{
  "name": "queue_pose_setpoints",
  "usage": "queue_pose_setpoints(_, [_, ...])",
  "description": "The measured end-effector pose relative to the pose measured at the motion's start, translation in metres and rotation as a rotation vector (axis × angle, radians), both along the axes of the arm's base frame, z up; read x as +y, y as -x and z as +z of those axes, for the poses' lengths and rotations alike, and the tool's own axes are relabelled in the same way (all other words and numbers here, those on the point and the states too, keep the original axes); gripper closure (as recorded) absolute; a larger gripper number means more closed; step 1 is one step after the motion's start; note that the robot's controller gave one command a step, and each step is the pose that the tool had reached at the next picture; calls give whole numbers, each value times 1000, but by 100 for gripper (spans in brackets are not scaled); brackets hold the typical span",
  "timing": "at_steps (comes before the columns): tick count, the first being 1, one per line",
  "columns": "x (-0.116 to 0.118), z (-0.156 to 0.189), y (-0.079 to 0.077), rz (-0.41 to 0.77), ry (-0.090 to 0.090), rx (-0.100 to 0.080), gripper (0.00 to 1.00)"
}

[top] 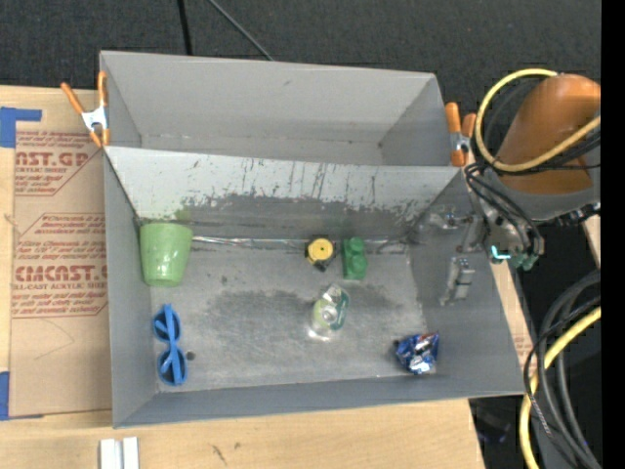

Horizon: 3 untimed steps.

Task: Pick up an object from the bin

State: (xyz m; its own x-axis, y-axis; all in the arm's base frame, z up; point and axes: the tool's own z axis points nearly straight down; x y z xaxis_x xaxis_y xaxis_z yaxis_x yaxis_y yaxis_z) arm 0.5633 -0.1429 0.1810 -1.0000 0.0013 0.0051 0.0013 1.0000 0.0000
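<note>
Wrapper point(417, 353), crumpled, blue and white, one: near-right on bin point(273, 106) floor, closest thing to claw. Claw point(459, 281) sits over right sloping wall, far side of wrapper, holding nothing; cannot tell whether apart or together. Going left: one small green block point(354, 259), one yellow round piece point(319, 251) just beside it, one clear crumpled plastic piece point(330, 313) nearer. Far-left: one green cup point(164, 252). Near-left corner: one pair of blue toy glasses point(170, 345). Six things, all apart.
</note>
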Motion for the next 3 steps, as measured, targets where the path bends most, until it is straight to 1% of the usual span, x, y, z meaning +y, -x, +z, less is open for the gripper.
queue_pose_setpoints(1, [4, -88, 81, 25, -3, 7, 0])
queue_pose_setpoints(2, [4, -84, 76, 28, 0, -6, 100])
queue_pose_setpoints(3, [-4, 22, 56, 18, 4, -16, 100])
